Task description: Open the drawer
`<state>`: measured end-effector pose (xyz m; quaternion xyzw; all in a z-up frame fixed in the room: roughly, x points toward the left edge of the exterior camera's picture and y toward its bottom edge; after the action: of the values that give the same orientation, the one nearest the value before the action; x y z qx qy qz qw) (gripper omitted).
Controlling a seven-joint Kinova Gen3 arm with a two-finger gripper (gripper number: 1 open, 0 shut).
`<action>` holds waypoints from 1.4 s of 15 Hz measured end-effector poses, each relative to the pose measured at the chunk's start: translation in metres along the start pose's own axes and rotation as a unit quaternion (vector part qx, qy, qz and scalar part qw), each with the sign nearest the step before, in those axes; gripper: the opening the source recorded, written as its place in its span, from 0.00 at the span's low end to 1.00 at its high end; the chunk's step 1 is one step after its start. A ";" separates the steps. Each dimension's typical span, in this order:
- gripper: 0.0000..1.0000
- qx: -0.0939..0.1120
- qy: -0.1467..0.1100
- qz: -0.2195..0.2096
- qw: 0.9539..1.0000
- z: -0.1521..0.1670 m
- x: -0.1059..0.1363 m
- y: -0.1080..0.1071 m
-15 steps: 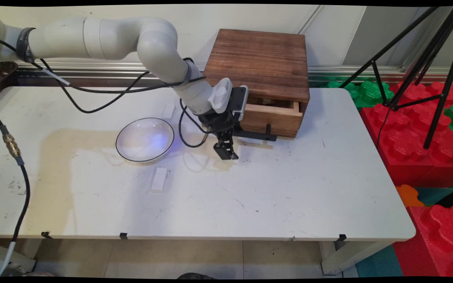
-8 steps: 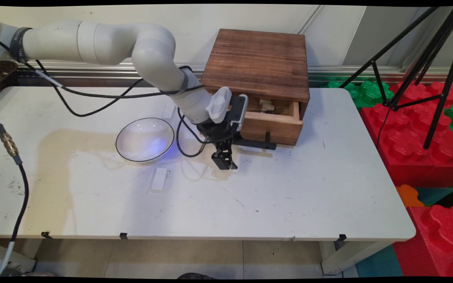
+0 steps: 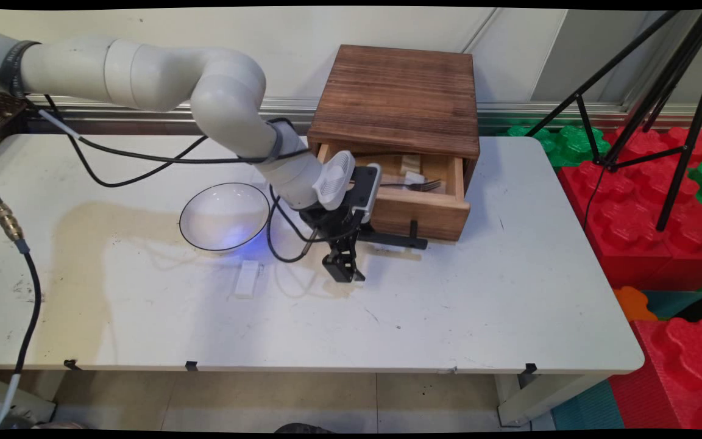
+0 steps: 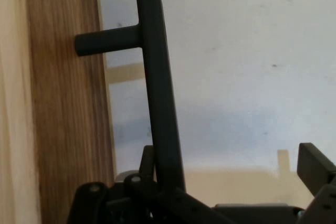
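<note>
Pulled farther out than a second ago, the one light wooden drawer (image 3: 421,210) of the single dark brown wooden box (image 3: 400,97) shows one metal fork (image 3: 425,185) inside. The black two-finger gripper (image 3: 343,271) stands spread, one finger (image 4: 147,157) against the drawer's black bar handle (image 4: 157,87). One white round bowl (image 3: 224,216) and one small white block (image 3: 247,278) lie on the white table (image 3: 479,305).

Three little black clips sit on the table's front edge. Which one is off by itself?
The black clip near the table's right-hand corner in the main view. The other two clips sit closer together toward the left end.
</note>
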<state>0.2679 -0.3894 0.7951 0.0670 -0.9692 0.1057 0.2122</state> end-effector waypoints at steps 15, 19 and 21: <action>1.00 -0.026 0.012 0.006 1.000 -0.008 0.007 0.064; 1.00 -0.030 0.014 0.007 0.999 -0.010 0.009 0.076; 1.00 -0.031 0.016 0.008 0.999 -0.011 0.010 0.081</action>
<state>0.2495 -0.3094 0.7951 0.0513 -0.9690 0.0787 0.2286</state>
